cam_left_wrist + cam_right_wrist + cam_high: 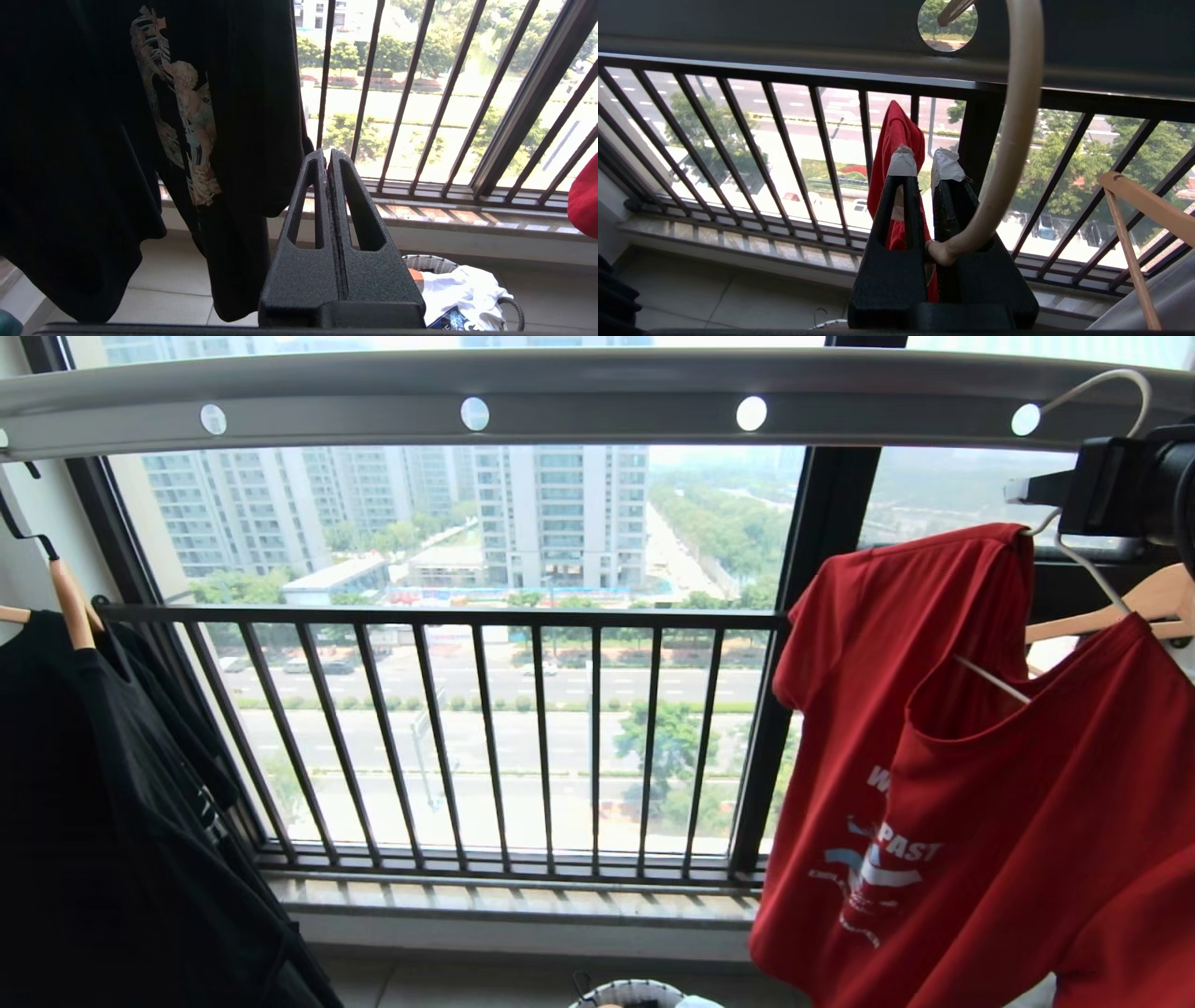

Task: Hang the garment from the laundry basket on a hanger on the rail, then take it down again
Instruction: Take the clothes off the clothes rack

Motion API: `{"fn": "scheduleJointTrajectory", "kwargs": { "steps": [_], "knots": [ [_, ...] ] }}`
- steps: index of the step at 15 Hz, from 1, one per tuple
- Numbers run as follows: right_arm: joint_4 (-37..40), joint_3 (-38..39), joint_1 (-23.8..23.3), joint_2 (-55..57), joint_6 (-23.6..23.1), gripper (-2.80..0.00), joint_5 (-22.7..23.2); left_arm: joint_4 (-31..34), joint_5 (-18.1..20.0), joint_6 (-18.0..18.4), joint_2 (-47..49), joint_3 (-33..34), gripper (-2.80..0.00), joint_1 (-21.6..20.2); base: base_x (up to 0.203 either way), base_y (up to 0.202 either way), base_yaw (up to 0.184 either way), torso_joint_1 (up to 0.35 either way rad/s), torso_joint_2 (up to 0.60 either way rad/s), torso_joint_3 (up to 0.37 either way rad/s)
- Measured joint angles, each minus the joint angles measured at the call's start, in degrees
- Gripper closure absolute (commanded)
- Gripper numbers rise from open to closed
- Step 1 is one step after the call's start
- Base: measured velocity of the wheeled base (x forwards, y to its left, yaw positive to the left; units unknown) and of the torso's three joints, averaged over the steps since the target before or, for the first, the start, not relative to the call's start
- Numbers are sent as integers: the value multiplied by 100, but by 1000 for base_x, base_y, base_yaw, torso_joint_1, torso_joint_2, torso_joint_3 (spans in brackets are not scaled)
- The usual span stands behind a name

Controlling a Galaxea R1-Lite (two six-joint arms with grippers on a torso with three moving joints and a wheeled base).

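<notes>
The wire hanger is clamped in the right gripper under the rail, red T-shirt draped; a wooden hanger crowds alongside. The left gripper is pressed shut, empty, near the black T-shirt.

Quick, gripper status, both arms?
Left gripper: shut, empty, parked low.
Right gripper: shut on the hanger, red T-shirt on it, at the rail.
</notes>
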State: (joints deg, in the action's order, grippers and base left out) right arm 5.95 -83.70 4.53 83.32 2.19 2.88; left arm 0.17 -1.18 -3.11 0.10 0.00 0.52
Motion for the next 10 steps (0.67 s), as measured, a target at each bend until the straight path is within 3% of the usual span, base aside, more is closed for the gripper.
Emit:
{"fn": "scheduleJointTrajectory", "kwargs": {
  "steps": [10],
  "knots": [
    [-20,808,293,-489,3,0,-12,1,-1,-2,0,0,0,0,0,0,0,0,0,0]
  ]
}}
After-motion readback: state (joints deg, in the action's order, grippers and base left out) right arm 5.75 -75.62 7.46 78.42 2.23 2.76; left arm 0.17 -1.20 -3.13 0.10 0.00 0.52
